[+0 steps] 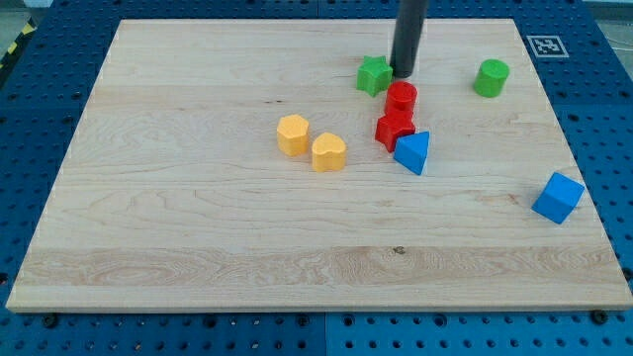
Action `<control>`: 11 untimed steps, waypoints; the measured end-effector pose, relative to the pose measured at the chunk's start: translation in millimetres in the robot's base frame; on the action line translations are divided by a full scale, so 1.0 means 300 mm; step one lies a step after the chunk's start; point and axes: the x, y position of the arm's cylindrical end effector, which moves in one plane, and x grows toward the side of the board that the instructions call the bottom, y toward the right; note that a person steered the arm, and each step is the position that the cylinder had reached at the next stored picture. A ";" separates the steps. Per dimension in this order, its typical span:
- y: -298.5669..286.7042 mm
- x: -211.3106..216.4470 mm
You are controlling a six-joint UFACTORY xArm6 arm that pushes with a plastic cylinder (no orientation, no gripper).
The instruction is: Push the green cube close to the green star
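Note:
The green star (373, 75) lies near the view's top, right of centre. The green block the task calls a cube (491, 77), which looks rounded, stands to its right, well apart from it. My tip (404, 74) is just right of the green star, almost touching it, and just behind the red cylinder (401, 98). The green cube is far to the right of my tip.
A red star-like block (394, 129) sits below the red cylinder, touching a blue triangular block (413, 151). Two yellow blocks (293, 134) (328, 152) lie side by side left of centre. A blue cube (558, 197) sits near the board's right edge (584, 188).

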 end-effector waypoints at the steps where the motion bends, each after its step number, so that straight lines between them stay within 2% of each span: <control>1: 0.192 -0.019; 3: 0.577 -0.047; 4: 0.598 0.053; 6: 0.521 0.134; 8: 0.448 0.138; 11: 0.187 -0.038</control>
